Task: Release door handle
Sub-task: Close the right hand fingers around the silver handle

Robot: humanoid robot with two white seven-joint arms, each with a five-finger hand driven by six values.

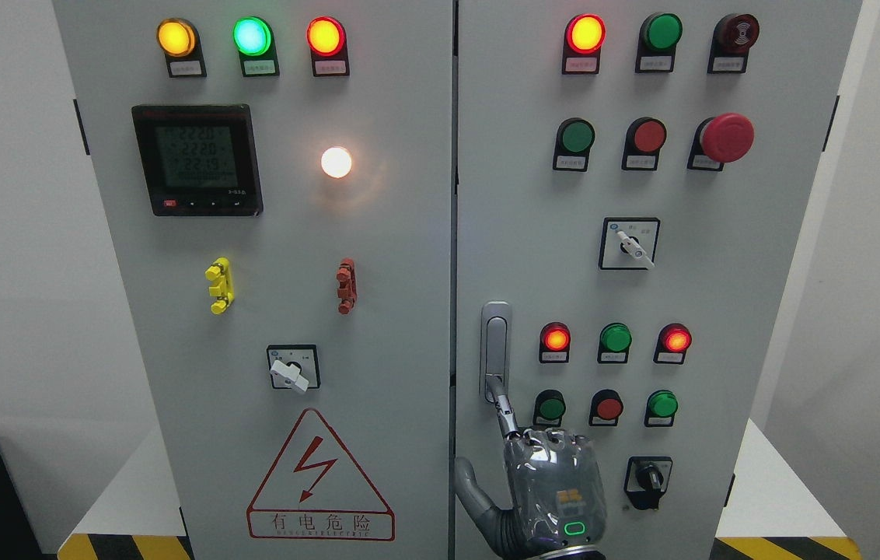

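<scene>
The grey metal door handle (495, 350) stands upright at the left edge of the cabinet's right door (720, 295). My right hand (506, 420) comes up from the bottom edge just below it. Its index finger (504, 404) is stretched up and its tip touches the handle's lower end. The thumb (471, 486) sticks out to the left and the other fingers are curled at the knuckles. The hand does not wrap around the handle. Both doors look closed. My left arm is out of view.
The right door carries lit lamps, push buttons, a red mushroom stop button (726, 138) and rotary switches (630, 243). A black rotary switch (648, 481) sits right of my hand. The left door (277, 311) has a meter, lamps and a warning triangle.
</scene>
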